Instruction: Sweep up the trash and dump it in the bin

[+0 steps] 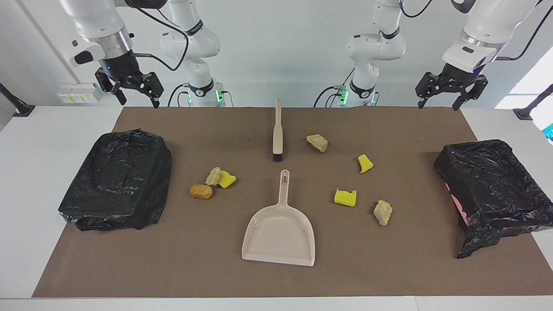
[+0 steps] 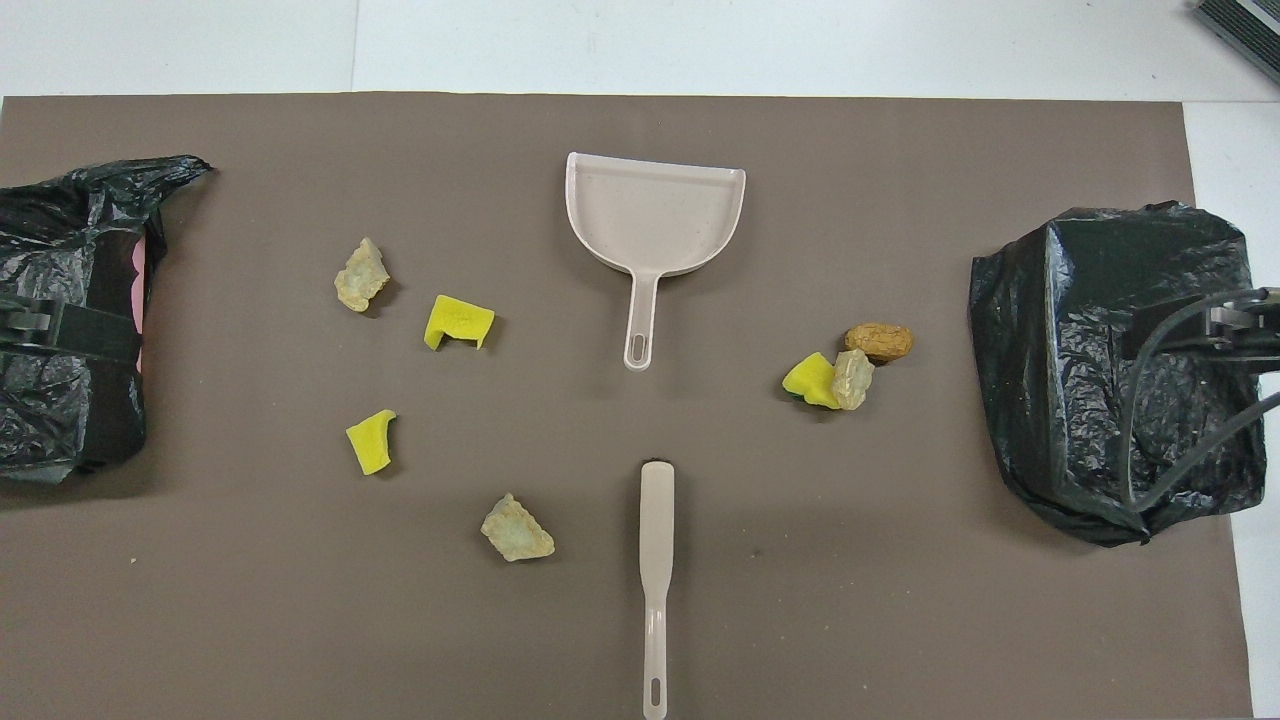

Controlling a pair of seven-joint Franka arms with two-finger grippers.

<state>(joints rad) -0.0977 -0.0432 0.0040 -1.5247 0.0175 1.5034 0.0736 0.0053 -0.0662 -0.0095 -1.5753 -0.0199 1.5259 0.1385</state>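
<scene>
Both tools, left tool (image 1: 449, 97) and right tool (image 1: 134, 93), hang wide and empty; the yellow foam and beige rock-like trash chunks (image 1: 345, 197) look light and skittish, so grab the beige plastic brush (image 1: 277, 129) by its stiff handle.

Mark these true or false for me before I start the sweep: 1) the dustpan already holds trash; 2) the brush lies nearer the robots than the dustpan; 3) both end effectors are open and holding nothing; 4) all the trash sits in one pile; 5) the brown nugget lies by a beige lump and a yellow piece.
1) False. The dustpan is empty.
2) True. The brush lies nearer the robots.
3) True. The left end effector and right end effector hang open, raised at the table's robot edge.
4) False. Three pieces cluster toward the right arm's end; four lie scattered toward the left arm's.
5) True. The brown nugget lies beside the beige lump and yellow piece.
</scene>
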